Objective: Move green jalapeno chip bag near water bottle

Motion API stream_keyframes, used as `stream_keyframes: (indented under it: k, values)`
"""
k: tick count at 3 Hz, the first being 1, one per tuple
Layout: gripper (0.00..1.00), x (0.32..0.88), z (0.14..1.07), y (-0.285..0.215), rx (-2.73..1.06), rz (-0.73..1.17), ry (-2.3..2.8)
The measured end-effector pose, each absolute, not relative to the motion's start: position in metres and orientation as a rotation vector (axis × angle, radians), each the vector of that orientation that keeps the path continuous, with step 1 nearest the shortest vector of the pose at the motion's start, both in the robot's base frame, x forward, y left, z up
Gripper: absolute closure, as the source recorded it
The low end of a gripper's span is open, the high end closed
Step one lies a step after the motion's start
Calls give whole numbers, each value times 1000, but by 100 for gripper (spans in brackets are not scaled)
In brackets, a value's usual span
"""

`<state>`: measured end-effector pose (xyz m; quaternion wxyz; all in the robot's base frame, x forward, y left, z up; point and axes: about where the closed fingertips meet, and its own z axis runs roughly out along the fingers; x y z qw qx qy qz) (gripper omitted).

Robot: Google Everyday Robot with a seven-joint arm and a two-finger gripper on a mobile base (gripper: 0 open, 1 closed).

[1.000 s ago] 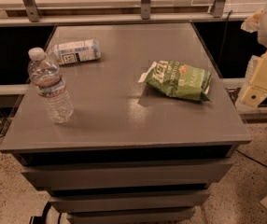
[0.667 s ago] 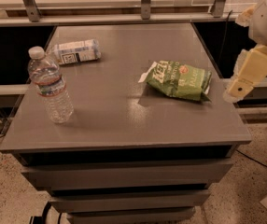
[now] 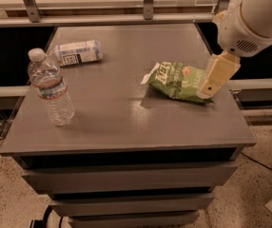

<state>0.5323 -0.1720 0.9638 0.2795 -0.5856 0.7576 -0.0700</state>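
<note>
At 3 o'clock on the surface [image 3: 126,122], the green jalapeno chip bag [image 3: 176,82] lies 10-to-4 o'clock; the end effector [image 3: 208,90] overlaps its 4 o'clock end, and I cannot tell its grip.

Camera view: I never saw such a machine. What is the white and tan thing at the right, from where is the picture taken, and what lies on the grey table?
The white part at the upper right is a robot's arm; the tan piece below it is its gripper, the part that grasps. It hangs over the right end of the green jalapeno chip bag, which lies on the grey table; whether they touch I cannot tell. The one camera looks down on the table from its front. At the left the water bottle stands upright. Behind it a white and blue carton lies on its side.
</note>
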Motion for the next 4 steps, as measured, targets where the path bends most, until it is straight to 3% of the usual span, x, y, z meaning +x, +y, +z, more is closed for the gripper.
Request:
stream_keyframes:
  k: [4]
  values:
    - [0,603,870,-149,-1640,-130,1978]
